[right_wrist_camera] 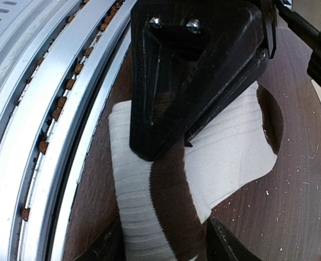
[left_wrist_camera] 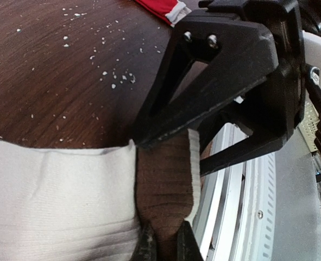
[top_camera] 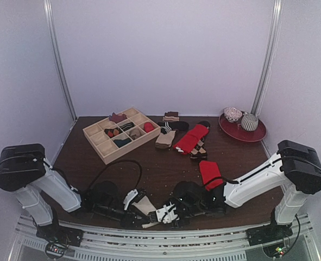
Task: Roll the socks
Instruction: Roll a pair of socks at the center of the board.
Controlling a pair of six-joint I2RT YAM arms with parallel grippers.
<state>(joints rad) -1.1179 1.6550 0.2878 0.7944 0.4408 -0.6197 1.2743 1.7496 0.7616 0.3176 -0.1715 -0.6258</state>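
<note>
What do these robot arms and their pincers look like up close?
Both the left arm and right arm have white links, bulky black joint housings and black cables looping alongside. The left gripper and right gripper are mostly black, with angular wedge-shaped fingers, each fixed by two silver screws.

The cream sock [right_wrist_camera: 231,157] with a brown band lies folded over itself at the front, the red sock [top_camera: 210,173] flat just behind.

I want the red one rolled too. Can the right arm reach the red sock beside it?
Probably yes. The red sock lies uncovered right beside the right arm. But the right end effector is around the cream sock, so it would need to pull away first.
</note>
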